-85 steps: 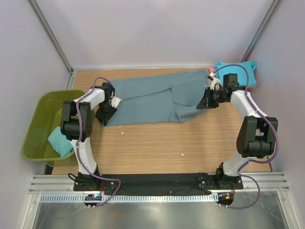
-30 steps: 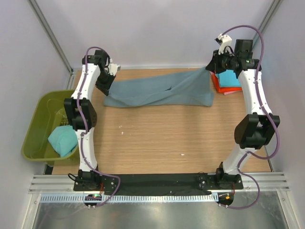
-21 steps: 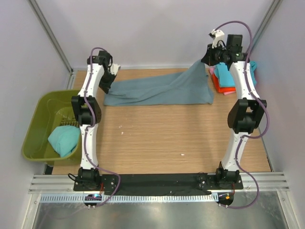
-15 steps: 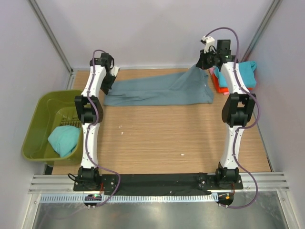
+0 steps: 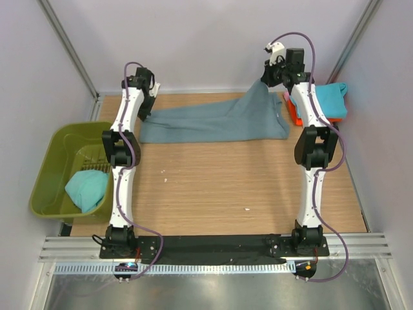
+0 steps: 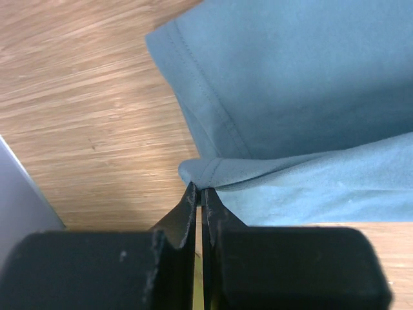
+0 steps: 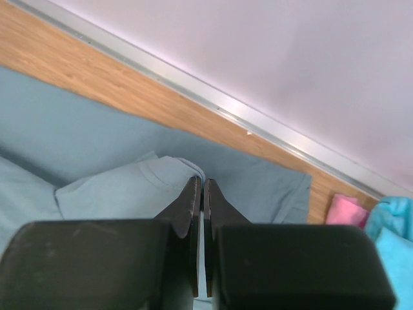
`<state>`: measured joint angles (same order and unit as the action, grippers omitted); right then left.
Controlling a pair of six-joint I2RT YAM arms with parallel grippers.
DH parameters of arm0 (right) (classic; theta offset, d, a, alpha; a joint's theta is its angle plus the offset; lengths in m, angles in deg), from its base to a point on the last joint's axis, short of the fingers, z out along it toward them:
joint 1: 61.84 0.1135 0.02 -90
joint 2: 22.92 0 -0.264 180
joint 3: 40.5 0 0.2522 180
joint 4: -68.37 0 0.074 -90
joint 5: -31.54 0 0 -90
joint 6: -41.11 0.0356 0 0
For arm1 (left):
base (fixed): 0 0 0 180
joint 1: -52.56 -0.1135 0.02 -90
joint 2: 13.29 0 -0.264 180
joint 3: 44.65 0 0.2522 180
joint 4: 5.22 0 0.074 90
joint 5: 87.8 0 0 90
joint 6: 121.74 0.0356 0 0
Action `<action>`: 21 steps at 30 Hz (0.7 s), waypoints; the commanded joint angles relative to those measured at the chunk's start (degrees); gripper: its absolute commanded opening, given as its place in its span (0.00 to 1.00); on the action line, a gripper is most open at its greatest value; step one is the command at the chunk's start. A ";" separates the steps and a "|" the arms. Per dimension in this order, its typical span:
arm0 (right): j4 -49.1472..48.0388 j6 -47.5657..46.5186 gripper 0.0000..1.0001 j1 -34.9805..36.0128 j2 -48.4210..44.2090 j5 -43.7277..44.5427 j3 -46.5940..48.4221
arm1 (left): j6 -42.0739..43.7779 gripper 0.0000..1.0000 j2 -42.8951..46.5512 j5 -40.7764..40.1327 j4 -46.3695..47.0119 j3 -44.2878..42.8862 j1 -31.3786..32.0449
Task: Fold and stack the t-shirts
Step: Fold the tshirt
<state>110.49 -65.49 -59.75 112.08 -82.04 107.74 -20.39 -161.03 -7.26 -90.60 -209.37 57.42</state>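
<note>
The large slate blue-grey t-shirt (image 5: 213, 123) lies stretched across the far part of the table. My left gripper (image 5: 147, 103) is shut on its left edge; in the left wrist view the jaws (image 6: 200, 190) pinch a fold of the cloth (image 6: 297, 116). My right gripper (image 5: 266, 81) is shut on the right end and holds it raised, so the cloth hangs down in a slope. In the right wrist view the jaws (image 7: 199, 184) pinch the cloth (image 7: 122, 187). A stack of turquoise (image 5: 326, 100), orange (image 5: 295, 115) and pink tees sits at the far right.
An olive-green tub (image 5: 55, 158) stands at the left of the table and holds a crumpled turquoise tee (image 5: 86, 189). The back wall rail (image 7: 245, 113) runs just behind the blue-grey shirt. Bare wooden tabletop (image 5: 219, 187) lies nearer the arm bases.
Both arms have swung from mid-table to the far edge, carrying the blue-grey shirt with them. Over the last second the right gripper has moved left and up with its end.
</note>
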 commanded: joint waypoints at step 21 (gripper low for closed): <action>-6.91 4.72 0.58 2.31 -2.10 21.46 -2.71 | -2.48 0.66 7.02 -16.65 3.85 5.76 1.99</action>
<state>106.23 -63.87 -56.78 117.23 -65.42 106.58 -22.31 -160.85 -20.70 -88.32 -204.17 57.73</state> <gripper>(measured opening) 0.575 0.648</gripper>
